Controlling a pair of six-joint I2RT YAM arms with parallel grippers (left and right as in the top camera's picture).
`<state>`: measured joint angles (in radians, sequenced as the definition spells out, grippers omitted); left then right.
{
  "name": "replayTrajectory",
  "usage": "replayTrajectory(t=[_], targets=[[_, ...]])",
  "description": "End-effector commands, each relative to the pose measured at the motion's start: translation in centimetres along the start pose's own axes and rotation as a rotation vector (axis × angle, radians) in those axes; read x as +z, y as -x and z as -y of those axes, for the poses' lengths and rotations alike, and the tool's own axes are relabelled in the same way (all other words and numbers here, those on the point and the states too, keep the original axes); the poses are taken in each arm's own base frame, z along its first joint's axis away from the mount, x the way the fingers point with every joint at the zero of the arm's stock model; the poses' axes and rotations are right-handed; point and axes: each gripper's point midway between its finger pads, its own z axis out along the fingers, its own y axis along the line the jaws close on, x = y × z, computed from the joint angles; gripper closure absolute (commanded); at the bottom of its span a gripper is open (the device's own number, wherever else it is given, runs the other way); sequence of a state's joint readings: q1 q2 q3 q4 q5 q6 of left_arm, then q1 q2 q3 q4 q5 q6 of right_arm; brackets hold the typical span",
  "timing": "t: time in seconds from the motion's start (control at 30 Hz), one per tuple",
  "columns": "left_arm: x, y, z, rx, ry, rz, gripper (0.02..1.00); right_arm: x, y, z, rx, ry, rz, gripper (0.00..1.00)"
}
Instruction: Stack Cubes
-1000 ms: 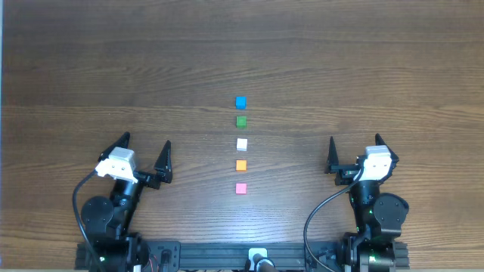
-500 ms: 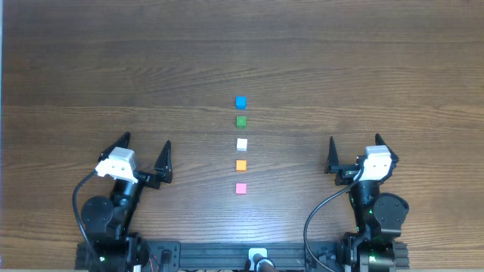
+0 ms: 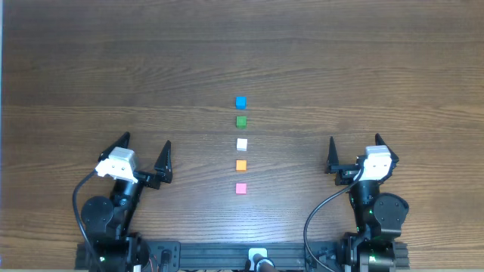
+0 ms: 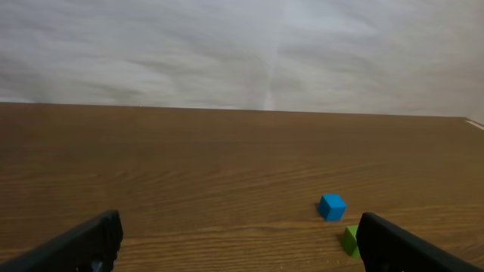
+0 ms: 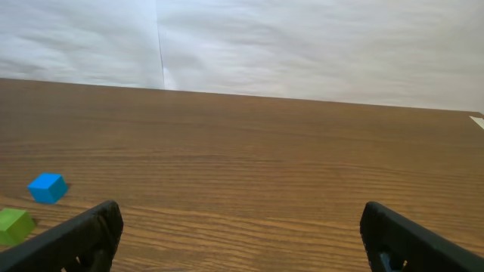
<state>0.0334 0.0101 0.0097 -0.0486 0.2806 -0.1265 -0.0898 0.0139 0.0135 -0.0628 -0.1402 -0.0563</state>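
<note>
While left gripper (image 3: 145, 140) and right gripper (image 3: 354, 139) gape, five cubes (image 3: 240, 102) (image 3: 241, 122) (image 3: 241, 143) (image 3: 241, 165) (image 3: 240, 188) (single row) lie unstacked.

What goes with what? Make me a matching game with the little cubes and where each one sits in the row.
Cubes:
1. blue cube
2. white cube
3. pink cube
4. green cube

Places:
A. end of the row, beside the orange cube
B. middle of the row
C. end of the row, beside the green cube
D. between the blue cube and the white cube

Pairs: 1-C, 2-B, 3-A, 4-D
</note>
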Motion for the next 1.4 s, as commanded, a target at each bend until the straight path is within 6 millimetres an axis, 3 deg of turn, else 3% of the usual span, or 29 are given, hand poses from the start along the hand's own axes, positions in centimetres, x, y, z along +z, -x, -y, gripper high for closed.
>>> replayTrajectory(t=[0.03, 0.47, 0.6, 0.67, 0.73, 0.9, 1.07, 1.17, 1.27, 1.4], targets=[[0.0, -0.2, -0.1, 0.014, 0.008, -0.003, 0.02, 0.0, -0.2, 0.0, -0.005, -0.001, 0.0, 0.009], [0.0, -0.2, 0.0, 0.011, 0.004, -0.004, 0.02, 0.0, -0.2, 0.0, -0.005, -0.001, 0.0, 0.007], [0.1, 0.5, 0.9, -0.105, -0.049, 0.015, 0.02, 0.0, -0.2, 0.0, -0.005, -0.001, 0.0, 0.009], [0.1, 1.6, 3.0, -0.141, -0.144, -0.013, 0.02, 0.0, -0.2, 0.0, -0.005, -0.001, 0.0, 0.009], [-0.6, 3.8, 7.1, -0.141, -0.337, -0.059, 0.023, 0.0, -0.2, 0.0, -0.005, -0.001, 0.0, 0.009], [-2.4, 8.2, 13.9, -0.172, -0.618, -0.25, 0.025, 0.0, -0.2, 0.0, -0.005, -0.001, 0.0, 0.009], [-1.9, 11.5, 17.1, -0.216, -0.691, -0.447, 0.025, 0.0, -0.2, 0.0, -0.005, -0.001, 0.0, 0.009], [-1.0, 11.5, 18.6, -0.236, -0.696, -0.544, 0.025, 0.0, -0.2, 0.0, -0.005, -0.001, 0.0, 0.007], [0.3, 10.0, 19.8, -0.279, -0.64, -0.648, 0.025, 0.0, -0.2, 0.0, -0.005, -0.001, 0.0, 0.009], [1.1, 5.4, 20.9, -0.356, -0.481, -0.836, 0.025, 0.0, -0.2, 0.0, -0.005, -0.001, 0.0, 0.009]])
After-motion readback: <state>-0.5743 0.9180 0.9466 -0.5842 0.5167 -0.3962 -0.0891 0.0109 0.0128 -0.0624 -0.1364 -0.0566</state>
